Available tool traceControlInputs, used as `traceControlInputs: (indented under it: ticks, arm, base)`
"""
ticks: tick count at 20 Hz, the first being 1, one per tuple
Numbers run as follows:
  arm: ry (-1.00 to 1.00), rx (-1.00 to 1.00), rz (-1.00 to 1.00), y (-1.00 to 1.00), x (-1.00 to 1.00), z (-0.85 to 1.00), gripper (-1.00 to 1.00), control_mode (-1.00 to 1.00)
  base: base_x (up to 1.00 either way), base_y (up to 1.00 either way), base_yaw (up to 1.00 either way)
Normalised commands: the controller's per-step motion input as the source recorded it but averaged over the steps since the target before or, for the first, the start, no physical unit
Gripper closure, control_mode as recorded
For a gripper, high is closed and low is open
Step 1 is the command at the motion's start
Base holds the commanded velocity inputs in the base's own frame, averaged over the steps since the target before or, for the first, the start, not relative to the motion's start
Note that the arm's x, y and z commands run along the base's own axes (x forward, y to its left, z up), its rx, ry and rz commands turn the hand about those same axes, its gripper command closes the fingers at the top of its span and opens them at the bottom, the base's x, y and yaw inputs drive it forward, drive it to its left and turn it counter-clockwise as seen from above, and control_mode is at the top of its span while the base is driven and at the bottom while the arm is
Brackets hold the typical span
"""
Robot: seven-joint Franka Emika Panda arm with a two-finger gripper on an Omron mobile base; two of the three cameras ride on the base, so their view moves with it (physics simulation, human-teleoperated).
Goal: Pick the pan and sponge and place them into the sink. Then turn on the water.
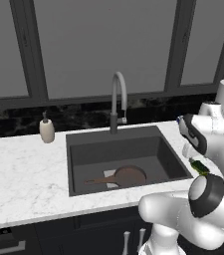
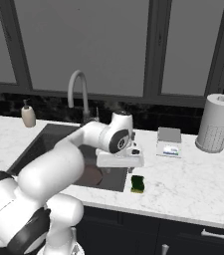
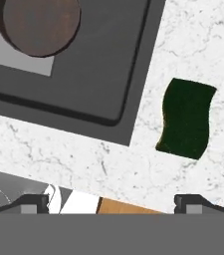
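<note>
Gripper [image 3: 111,201] hangs over the counter [image 2: 193,184] just right of the sink's front corner. In the hand view both fingertips [image 3: 193,203] stand wide apart with no object between them. Jaws spread, holding nothing.

The sponge [image 3: 186,118] is your next target. It lies flat on the counter just beside the sink [image 1: 78,164] rim, apart from it, near the front edge. In the hand view it sits ahead of the tips and offset toward the right-hand one, so you're not centred on it yet. The right base view puts it [image 2: 137,183] just below and in front of the hand.

Handling, my read:
- Light and soft, so it will squash under the pads. No breakage risk, but a hard close could fold it.
- Its outline looks slightly wavy, so don't count on square edges.
- Take it across the short sides, mid-length. The narrow width should fit the spread you have.
- It's low and flat, so you need to get the tips right down to the marble or the pads will skim off the top.
- Likely some friction against the pads. Slip is a minor concern.

The pan [image 1: 128,175] already lies on the basin floor, partly over the pale patch, handle pointing left. That half looks done.

Farther back, the faucet [image 1: 117,99] stands behind the sink, with no stream visible. Soap dispenser [image 1: 47,130] and paper towel roll [image 2: 215,123] are well clear of your path.
</note>
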Motion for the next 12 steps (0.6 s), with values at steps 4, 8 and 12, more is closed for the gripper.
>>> traceControlInputs:
  ticks: [4, 8, 12]
  arm:
    - [0.04, 0.00, 0.04, -0.49, 0.08, -0.24, -1.00, -1.00]
    - [0.08, 0.00, 0.03, -0.22, 0.16, -0.27, -1.00, -1.00]
    - [0.09, 0.00, 0.01, -0.02, 0.22, -0.28, -1.00, -1.00]
  base:
    - [0.00, 0.00, 0.00]
    - [0.00, 0.00, 0.00]
    - [0.00, 0.00, 0.00]
